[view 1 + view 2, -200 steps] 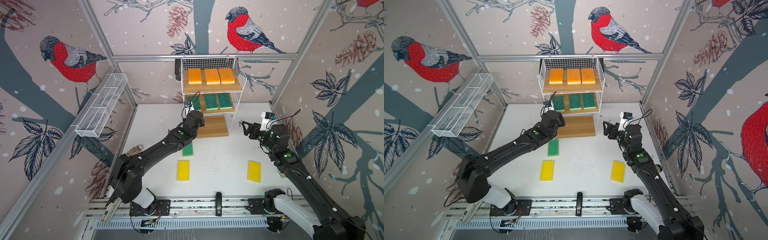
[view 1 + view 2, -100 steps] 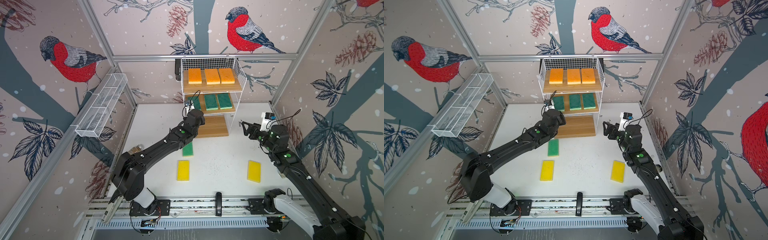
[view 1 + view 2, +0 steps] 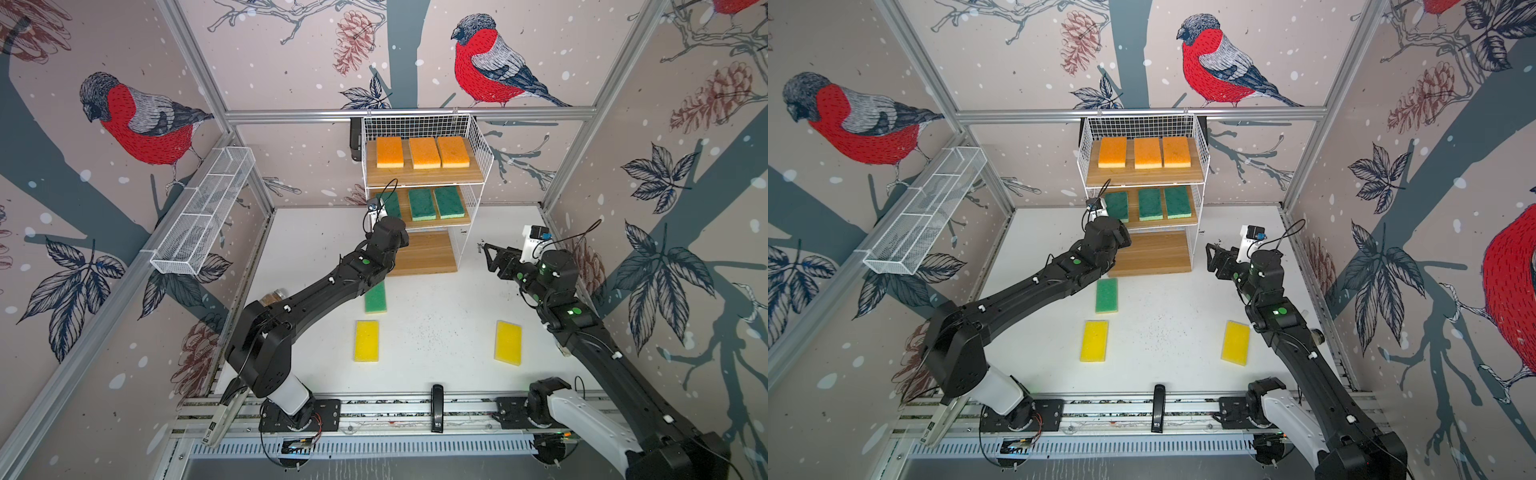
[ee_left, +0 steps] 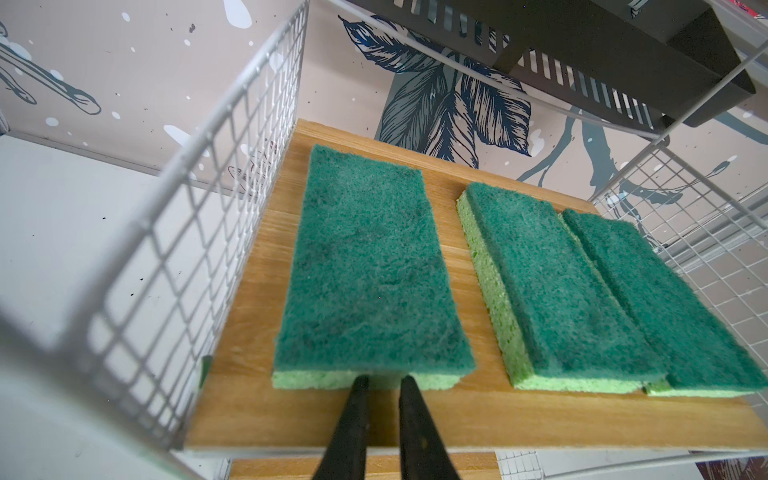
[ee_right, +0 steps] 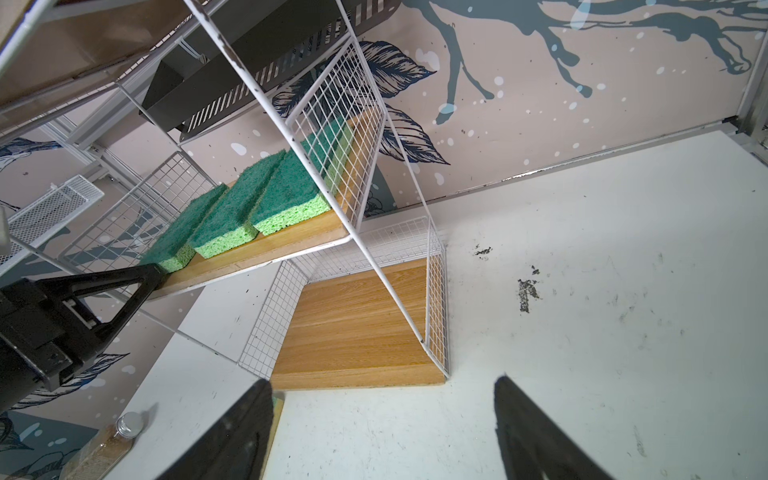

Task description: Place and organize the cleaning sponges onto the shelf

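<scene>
Touching a green sponge, left tool closed; right tool gapes.

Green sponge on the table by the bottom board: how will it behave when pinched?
The green sponge is probably light and squashy, like the porous shelved sponges. Lying flat, it should not roll; pinched at one end, it may droop.

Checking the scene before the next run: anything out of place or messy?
Dark crumbs litter the table right of the shelf. A small jar seems to lie on its side at the table's left edge.
</scene>
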You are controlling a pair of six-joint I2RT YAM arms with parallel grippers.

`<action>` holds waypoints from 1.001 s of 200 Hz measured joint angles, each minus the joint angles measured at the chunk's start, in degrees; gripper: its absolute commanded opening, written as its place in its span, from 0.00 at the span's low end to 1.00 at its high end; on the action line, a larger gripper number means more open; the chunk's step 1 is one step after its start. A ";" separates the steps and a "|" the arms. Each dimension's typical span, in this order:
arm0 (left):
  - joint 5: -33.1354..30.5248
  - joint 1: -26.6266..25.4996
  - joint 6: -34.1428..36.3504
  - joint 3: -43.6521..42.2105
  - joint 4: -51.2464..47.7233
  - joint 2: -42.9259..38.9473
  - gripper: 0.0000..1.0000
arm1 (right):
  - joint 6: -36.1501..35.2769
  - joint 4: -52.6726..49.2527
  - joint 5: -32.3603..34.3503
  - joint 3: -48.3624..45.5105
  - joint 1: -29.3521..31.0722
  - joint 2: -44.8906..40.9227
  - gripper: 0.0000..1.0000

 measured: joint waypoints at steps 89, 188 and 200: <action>0.76 0.37 -1.42 -0.63 2.01 0.22 0.18 | 0.04 0.02 -0.24 -0.09 -0.04 0.02 0.83; 5.25 0.35 -1.57 -2.62 1.92 -2.38 0.20 | 0.24 0.02 -0.22 -0.17 -0.11 0.02 0.84; 5.90 0.28 -1.53 -3.19 1.14 -3.69 0.20 | 0.28 0.02 -0.22 -0.26 -0.11 0.04 0.84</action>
